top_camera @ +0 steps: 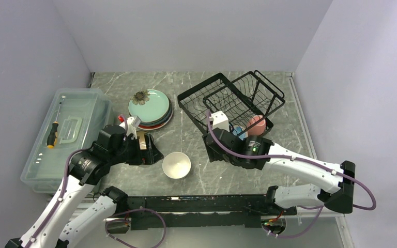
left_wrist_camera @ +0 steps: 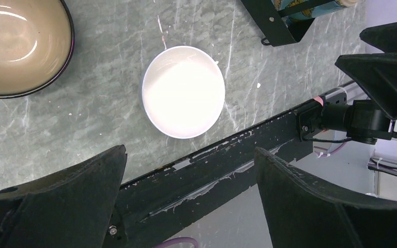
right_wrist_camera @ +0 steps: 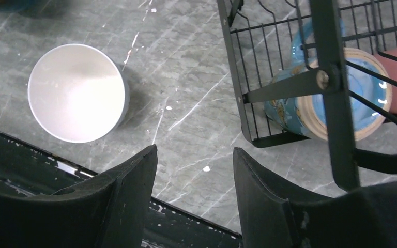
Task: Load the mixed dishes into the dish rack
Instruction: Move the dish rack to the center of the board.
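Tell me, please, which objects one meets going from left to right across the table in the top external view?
clear plastic box → stack of plates → white bowl → blue mug → pink mug; both mugs lie inside the dish rack.

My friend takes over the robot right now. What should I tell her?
Left hand: open, empty, near the white bowl.
Right hand: open, empty, beside the rack.
Done: the blue mug, lying on its side, and the pink mug are in the rack.
Left: the white bowl, the brown bowl and the stack of plates are on the table.
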Robot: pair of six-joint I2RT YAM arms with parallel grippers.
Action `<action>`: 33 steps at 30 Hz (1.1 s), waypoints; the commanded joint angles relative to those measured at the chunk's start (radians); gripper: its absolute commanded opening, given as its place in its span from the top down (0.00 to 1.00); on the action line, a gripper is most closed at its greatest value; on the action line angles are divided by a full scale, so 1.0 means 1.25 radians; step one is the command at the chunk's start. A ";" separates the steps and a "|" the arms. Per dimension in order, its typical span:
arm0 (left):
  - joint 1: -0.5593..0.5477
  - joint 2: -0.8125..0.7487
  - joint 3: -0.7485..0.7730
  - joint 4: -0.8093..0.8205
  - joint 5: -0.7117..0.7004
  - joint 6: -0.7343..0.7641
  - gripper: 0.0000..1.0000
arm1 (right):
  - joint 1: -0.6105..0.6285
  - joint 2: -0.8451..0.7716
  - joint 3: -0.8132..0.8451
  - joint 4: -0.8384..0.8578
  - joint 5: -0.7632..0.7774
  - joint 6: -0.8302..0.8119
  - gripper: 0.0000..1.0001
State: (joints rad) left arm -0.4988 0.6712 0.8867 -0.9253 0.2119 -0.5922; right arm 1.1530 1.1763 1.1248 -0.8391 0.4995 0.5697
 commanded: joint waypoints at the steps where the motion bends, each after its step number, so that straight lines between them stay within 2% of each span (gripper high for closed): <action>1: 0.003 -0.012 0.006 0.015 0.005 -0.004 0.01 | 0.001 -0.040 -0.004 -0.010 0.075 0.034 0.41; 8: 0.003 -0.019 0.006 0.015 0.006 -0.006 0.01 | -0.058 -0.056 -0.019 -0.004 0.073 0.025 0.41; 17: 0.003 -0.016 0.005 0.017 0.007 -0.003 0.01 | -0.205 -0.109 -0.064 0.085 -0.017 -0.014 0.41; 25: 0.003 -0.020 0.005 0.018 0.007 -0.004 0.01 | -0.267 -0.090 -0.047 0.086 0.006 -0.026 0.42; 33: 0.003 -0.022 0.001 0.022 0.012 -0.004 0.01 | -0.353 -0.123 -0.064 0.101 0.002 -0.036 0.43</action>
State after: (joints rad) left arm -0.4988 0.6559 0.8867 -0.9257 0.2123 -0.5919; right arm 0.7639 1.0565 1.0523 -0.7544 0.4374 0.5545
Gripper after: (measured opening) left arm 0.994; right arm 0.567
